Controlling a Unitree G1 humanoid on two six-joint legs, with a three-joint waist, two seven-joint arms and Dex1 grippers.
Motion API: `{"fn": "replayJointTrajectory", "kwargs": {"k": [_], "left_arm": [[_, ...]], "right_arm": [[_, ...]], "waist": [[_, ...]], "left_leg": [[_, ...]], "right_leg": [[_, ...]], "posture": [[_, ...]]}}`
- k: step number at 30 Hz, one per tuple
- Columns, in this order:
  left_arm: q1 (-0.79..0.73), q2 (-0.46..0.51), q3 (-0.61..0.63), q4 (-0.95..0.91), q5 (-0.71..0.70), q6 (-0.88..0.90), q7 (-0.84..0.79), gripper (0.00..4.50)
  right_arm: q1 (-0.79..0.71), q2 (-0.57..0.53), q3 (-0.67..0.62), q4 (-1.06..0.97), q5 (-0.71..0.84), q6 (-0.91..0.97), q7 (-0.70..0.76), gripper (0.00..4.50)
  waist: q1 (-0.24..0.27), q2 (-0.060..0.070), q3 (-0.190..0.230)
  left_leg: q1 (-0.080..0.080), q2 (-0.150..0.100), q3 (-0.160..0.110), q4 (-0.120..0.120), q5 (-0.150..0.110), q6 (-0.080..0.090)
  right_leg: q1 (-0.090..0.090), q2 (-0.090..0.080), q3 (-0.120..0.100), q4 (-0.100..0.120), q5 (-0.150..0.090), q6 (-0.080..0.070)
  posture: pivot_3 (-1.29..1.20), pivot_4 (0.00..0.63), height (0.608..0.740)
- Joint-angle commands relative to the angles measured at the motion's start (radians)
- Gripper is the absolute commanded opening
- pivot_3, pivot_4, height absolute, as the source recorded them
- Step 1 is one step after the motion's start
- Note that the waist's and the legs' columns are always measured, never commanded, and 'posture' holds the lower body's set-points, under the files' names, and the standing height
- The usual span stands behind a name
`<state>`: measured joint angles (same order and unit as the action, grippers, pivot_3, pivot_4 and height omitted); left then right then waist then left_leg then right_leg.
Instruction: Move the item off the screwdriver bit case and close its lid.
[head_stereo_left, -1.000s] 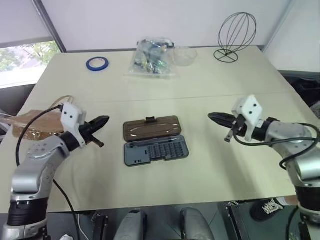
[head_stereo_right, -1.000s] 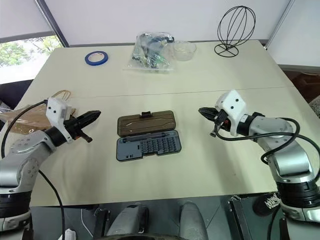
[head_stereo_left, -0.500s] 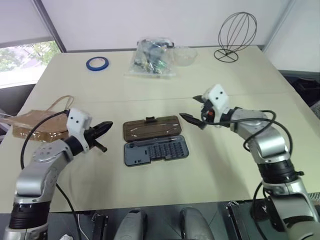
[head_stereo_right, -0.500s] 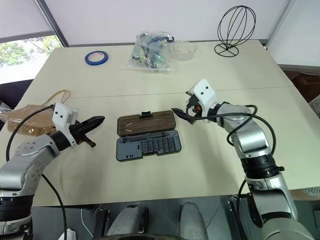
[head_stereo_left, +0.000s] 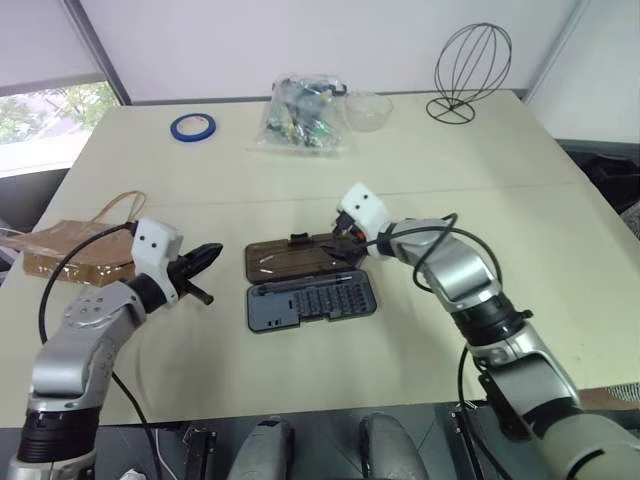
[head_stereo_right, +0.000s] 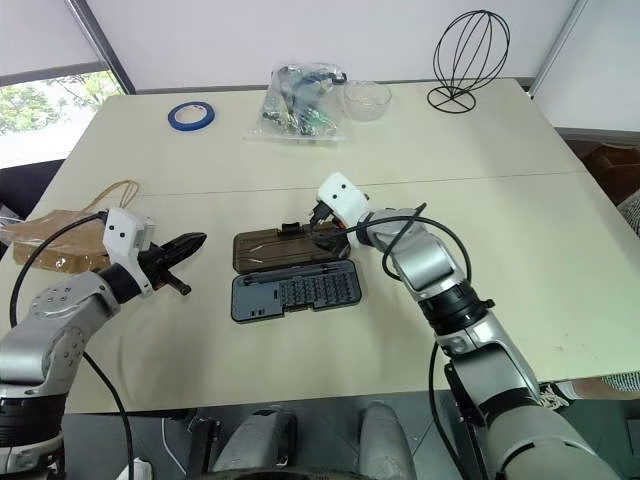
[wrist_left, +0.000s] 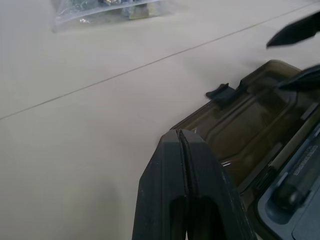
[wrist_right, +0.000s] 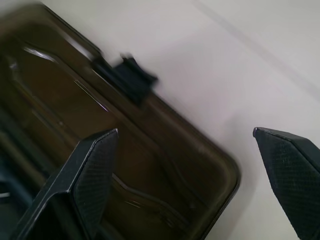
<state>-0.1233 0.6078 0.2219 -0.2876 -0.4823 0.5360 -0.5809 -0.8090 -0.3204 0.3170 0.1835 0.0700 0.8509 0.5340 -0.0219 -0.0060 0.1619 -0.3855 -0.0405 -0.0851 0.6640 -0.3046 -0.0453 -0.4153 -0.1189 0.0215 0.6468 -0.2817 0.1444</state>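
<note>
The counter (head_stereo_left: 480, 200) carried the screwdriver bit case (head_stereo_left: 311, 300) near its middle, lying open and flat with its long axis running across, from the robot's left to its right. The tray of bits sat on the near side, and the lid (head_stereo_left: 300, 258) was folded back flat on the counter on the far side, hinged along the long edge between them, with its black latch tab (head_stereo_left: 299, 239) on the far long edge, pointing away from the robot. No separate item could be made out resting on the tray or lid. The right gripper (wrist_right: 185, 175) was much the nearer: it hung over the right end of the lid, its jaws spread wide and empty, one finger above the smoky panel and the other out past the lid's far right corner, above bare counter, so the far edge and corner lay between them. The latch tab lay just beside that gripper, toward the robot's left along the same edge. The left gripper (head_stereo_left: 203, 254) stood off the case's left end, apart from it, jaws pressed together on nothing. By my reading, closing would mean getting under the far edge and swinging the lid toward the robot over the hinge, a job the right arm was best placed for.
</note>
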Motion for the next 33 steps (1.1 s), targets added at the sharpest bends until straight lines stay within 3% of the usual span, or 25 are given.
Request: {"fn": "replayJointTrajectory", "kwargs": {"k": [1, 10, 13, 20, 21, 28, 33], "left_arm": [[0.007, -0.001, 0.025, -0.043, 0.003, -0.017, 0.012, 0.0], [0.027, -0.002, 0.024, -0.055, 0.012, -0.028, 0.021, 0.0], [0.031, -0.003, 0.023, -0.054, 0.021, -0.035, 0.021, 0.0], [0.031, -0.006, 0.018, -0.047, 0.034, -0.049, 0.024, 0.0], [0.032, -0.006, 0.018, -0.047, 0.036, -0.05, 0.024, 0.0], [0.034, -0.006, 0.024, -0.037, 0.046, -0.061, 0.023, 0.0], [0.034, -0.007, 0.021, -0.032, 0.049, -0.068, 0.025, 0.0]], "right_arm": [[-0.083, 0.038, -0.082, 0.098, -0.002, 0.043, -0.064, 4.49], [-0.125, 0.042, -0.083, 0.223, -0.025, 0.053, -0.057, 4.49], [-0.103, 0.039, -0.065, 0.181, -0.025, 0.075, -0.036, 3.71], [-0.064, 0.035, -0.038, 0.099, -0.029, 0.127, -0.024, 0.24], [-0.058, 0.031, -0.03, 0.085, -0.029, 0.136, -0.019, 0.06], [-0.019, -0.01, -0.004, 0.001, -0.03, 0.185, 0.002, 0.06], [0.037, -0.111, -0.03, -0.085, -0.041, 0.214, 0.003, 0.06]], "waist": [[-0.001, 0.0, 0.0], [-0.023, 0.0, 0.0], [-0.024, 0.0, 0.0], [-0.019, 0.0, 0.0], [-0.019, 0.0, -0.001], [-0.016, -0.001, -0.001], [-0.004, -0.001, -0.001]], "left_leg": [[-0.001, 0.0, 0.0, 0.0, 0.0, -0.001], [-0.004, 0.0, 0.0, 0.0, 0.001, -0.002], [-0.004, 0.0, 0.0, 0.0, 0.001, -0.002], [-0.004, 0.0, 0.0, 0.0, 0.001, -0.002], [-0.005, 0.0, 0.0, 0.0, 0.001, -0.002], [-0.005, 0.0, -0.001, 0.0, 0.001, -0.002], [-0.005, -0.001, -0.001, 0.0, 0.001, -0.002]], "right_leg": [[-0.001, 0.0, 0.0, 0.001, 0.0, 0.0], [-0.006, 0.0, 0.0, 0.003, 0.0, 0.0], [-0.006, 0.0, 0.0, 0.003, 0.0, 0.0], [-0.006, 0.0, 0.0, 0.003, 0.0, 0.0], [-0.006, 0.0, 0.0, 0.003, 0.0, 0.0], [-0.006, 0.0, 0.0, 0.003, 0.0, 0.0], [-0.005, -0.001, 0.0, 0.002, 0.0, 0.0]], "posture": [[0.0, 0.15, 0.74], [0.0, 0.15, 0.74], [0.0, 0.15, 0.74], [0.0, 0.15, 0.74], [0.0, 0.15, 0.74], [0.0, 0.15, 0.74], [0.0, 0.15, 0.74]]}}
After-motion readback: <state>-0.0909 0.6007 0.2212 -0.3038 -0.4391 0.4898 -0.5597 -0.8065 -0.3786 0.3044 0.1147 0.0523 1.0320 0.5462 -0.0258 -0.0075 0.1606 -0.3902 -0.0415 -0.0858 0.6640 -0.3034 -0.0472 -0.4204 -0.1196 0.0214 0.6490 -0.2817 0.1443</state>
